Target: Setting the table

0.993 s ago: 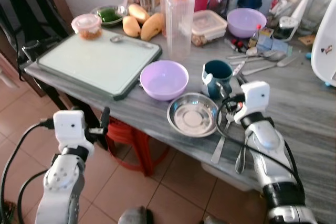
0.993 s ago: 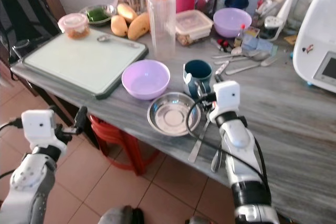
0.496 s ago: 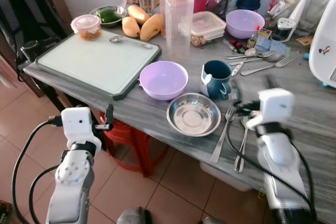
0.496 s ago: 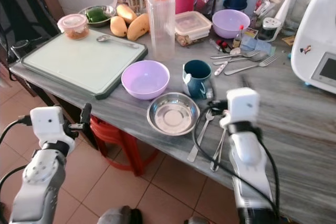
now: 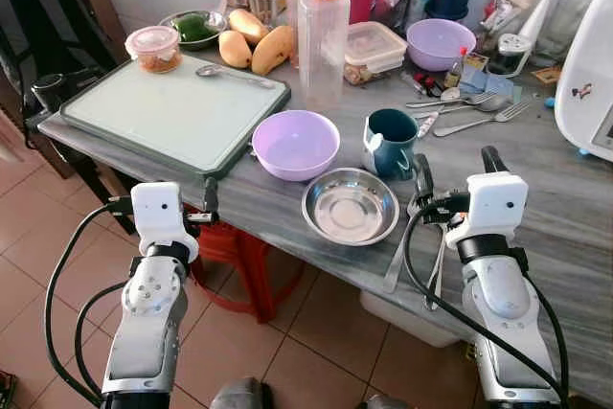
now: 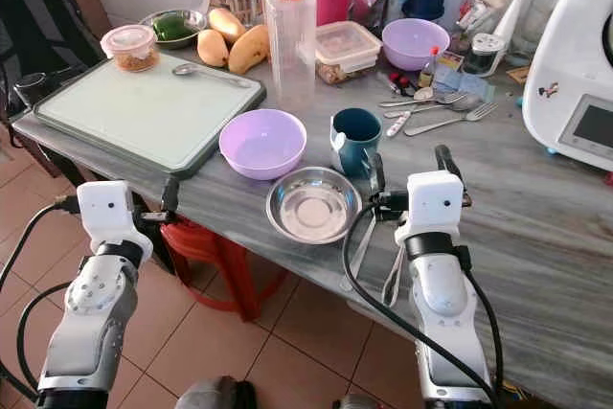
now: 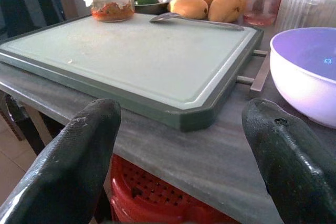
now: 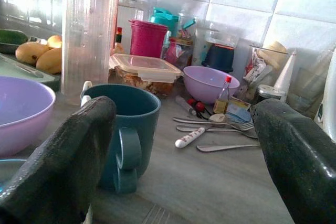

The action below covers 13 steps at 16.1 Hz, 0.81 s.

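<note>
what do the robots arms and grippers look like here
Both arms are silver-grey jointed shells, each topped at the wrist by a white boxy camera block with black cables looping from it down the arm. The left gripper and right gripper each have two long black fingers with a matte, slightly scuffed surface.

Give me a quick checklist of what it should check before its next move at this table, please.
1. Right claw open and holding nothing: ok, the fingers stand wide apart above the table.
2. Left claw open and holding nothing: ok, it hangs off the table's edge, facing the cutting board.
3. Fork and spoon reachable: ok, they lie flat beside the steel bowl, under the right arm.
4. Teal mug upright: ok.
5. Purple bowl upright and empty: ok.
6. Which item goes next: cannot tell.
</note>
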Available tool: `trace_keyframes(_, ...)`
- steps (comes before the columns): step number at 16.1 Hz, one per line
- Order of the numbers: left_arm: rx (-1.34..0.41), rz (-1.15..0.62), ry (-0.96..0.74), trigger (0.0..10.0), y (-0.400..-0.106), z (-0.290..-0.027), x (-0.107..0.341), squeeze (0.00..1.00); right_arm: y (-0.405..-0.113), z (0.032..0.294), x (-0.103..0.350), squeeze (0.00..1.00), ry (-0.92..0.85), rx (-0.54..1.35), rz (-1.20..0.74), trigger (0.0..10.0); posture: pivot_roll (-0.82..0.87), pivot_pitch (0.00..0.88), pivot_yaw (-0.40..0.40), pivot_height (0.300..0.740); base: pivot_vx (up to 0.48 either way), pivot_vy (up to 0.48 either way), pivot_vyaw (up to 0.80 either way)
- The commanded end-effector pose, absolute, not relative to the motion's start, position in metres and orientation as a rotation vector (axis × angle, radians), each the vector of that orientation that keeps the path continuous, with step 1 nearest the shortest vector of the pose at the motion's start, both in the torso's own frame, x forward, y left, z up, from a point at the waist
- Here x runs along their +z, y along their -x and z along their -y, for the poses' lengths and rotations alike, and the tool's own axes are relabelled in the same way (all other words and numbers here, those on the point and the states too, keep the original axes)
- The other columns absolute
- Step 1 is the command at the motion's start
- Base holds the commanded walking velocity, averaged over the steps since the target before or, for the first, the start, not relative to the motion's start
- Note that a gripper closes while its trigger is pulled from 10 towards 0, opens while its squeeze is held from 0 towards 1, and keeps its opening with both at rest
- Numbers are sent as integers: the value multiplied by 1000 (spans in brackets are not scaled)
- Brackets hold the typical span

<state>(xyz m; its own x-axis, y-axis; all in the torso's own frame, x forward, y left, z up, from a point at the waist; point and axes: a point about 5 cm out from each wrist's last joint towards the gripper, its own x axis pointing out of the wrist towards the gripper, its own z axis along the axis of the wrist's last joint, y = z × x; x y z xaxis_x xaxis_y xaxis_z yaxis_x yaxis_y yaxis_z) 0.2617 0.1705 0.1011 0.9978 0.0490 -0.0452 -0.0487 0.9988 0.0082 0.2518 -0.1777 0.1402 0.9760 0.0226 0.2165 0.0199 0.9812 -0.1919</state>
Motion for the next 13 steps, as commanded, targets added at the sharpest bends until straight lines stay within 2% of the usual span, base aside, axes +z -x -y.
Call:
trace_keyframes(1,55,-32,-16,10000,-265,-171,103,0,-252,177,143,0,199,10,223,10000,-3,0,25,740,0,0,0)
trace_keyframes(5,56,-24,-16,10000,-267,-170,103,0,-254,175,145,0,200,14,222,10000,-2,0,22,740,0,0,0)
trace_keyframes(13,58,-16,-18,10000,-268,-172,103,0,-254,175,144,0,202,22,214,10000,-2,0,23,740,-292,0,0)
